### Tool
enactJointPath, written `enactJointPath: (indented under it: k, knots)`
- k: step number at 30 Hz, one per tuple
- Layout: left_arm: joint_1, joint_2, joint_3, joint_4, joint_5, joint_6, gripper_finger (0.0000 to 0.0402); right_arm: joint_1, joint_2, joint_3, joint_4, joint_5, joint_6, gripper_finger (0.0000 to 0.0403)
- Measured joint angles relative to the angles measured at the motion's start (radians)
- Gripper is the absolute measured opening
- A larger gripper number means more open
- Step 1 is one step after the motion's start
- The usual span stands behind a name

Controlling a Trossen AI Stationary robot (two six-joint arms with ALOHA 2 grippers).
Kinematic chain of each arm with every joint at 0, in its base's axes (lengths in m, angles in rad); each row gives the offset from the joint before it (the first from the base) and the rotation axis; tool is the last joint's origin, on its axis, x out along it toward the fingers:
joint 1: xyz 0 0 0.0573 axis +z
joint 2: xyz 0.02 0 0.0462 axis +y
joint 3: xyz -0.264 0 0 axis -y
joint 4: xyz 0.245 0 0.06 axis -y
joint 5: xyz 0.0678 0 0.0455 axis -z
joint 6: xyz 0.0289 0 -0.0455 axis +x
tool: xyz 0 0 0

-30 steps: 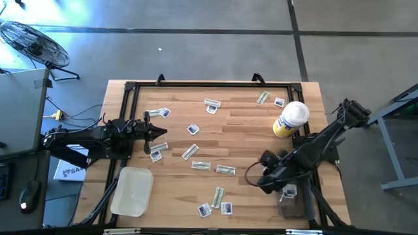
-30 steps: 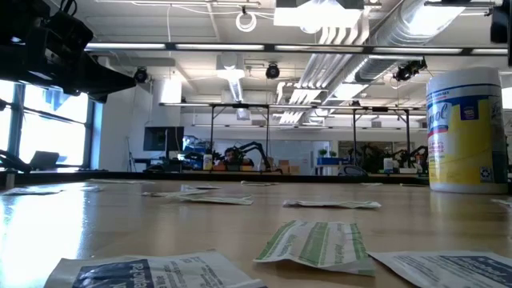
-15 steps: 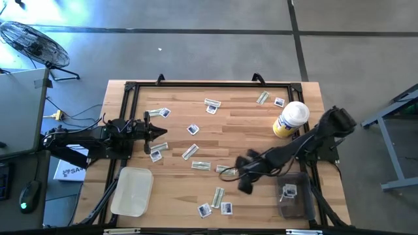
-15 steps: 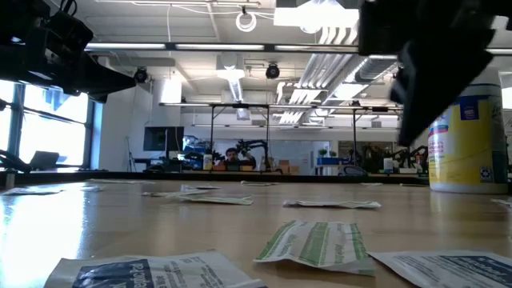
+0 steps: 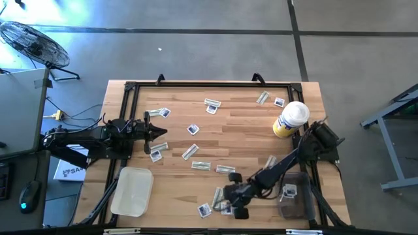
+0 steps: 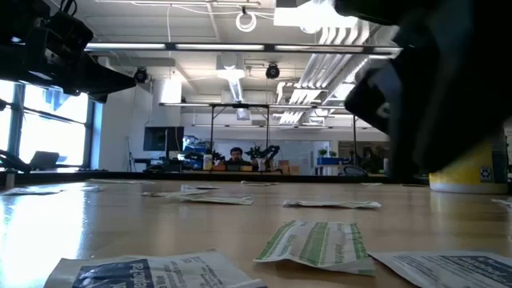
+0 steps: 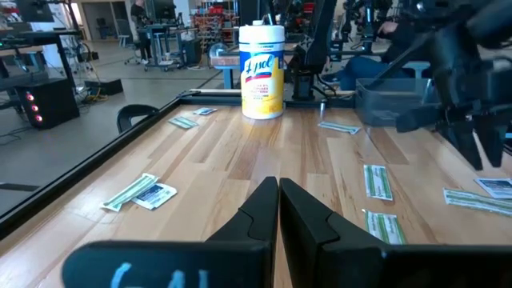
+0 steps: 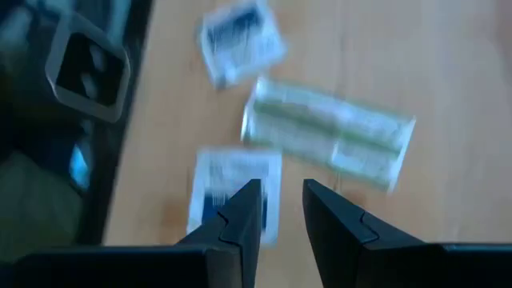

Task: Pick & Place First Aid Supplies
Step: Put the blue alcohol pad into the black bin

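Note:
The first aid supplies lie scattered flat on the wooden table: pale green strips such as one (image 5: pixel 201 166) and white squares with a blue mark such as one (image 5: pixel 192 129). My right gripper (image 5: pixel 230 203) hovers open near the table's near edge. In the right wrist view its fingers (image 8: pixel 280 196) stand over a white square (image 8: pixel 236 188), beside a green strip (image 8: pixel 328 136) and another square (image 8: pixel 240 36). My left gripper (image 5: pixel 159 134) waits shut at the table's left side, its fingers (image 7: pixel 278 192) closed together above the wood.
A yellow bottle with a white cap (image 5: pixel 290 119) stands at the right side. A white tray (image 5: pixel 132 190) sits at the near left corner. A dark bin (image 5: pixel 292 196) with a packet in it sits at the near right. A black frame borders the table.
My right arm has swung from over the dark bin at the near right toward the table's left and its near edge. It now hangs over the packets there. In the low view it has come in as a large dark shape in front of the bottle.

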Motion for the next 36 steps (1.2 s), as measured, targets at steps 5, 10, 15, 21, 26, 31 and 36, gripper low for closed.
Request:
enactJointPath:
  k: [5, 10, 15, 21, 26, 31, 36]
  knots:
    - [0.000, 0.000, 0.000, 0.000, 0.000, 0.000, 0.0012, 0.037, 0.012, -0.020, -0.046, 0.068, 0.039, 0.0087]
    - [0.000, 0.000, 0.000, 0.000, 0.000, 0.000, 0.0011, 0.052, 0.020, -0.031, -0.002, 0.062, 0.042, 0.0087]
    - [0.000, 0.000, 0.000, 0.000, 0.000, 0.000, 0.0012, 0.064, 0.053, -0.031, 0.049, 0.064, 0.022, 0.0087]
    - [0.000, 0.000, 0.000, 0.000, 0.000, 0.000, 0.0012, 0.071, 0.097, -0.027, 0.060, 0.115, 0.012, 0.0084]
    - [0.000, 0.000, 0.000, 0.000, 0.000, 0.000, 0.0011, 0.070, 0.100, -0.027, 0.036, 0.148, 0.013, 0.0064]
    - [0.000, 0.000, 0.000, 0.000, 0.000, 0.000, 0.0011, 0.068, 0.101, -0.027, -0.004, 0.132, 0.043, 0.0024]
    - [0.000, 0.000, 0.000, 0.000, 0.000, 0.000, 0.0012, 0.067, 0.101, -0.025, -0.029, 0.118, 0.061, 0.0005]
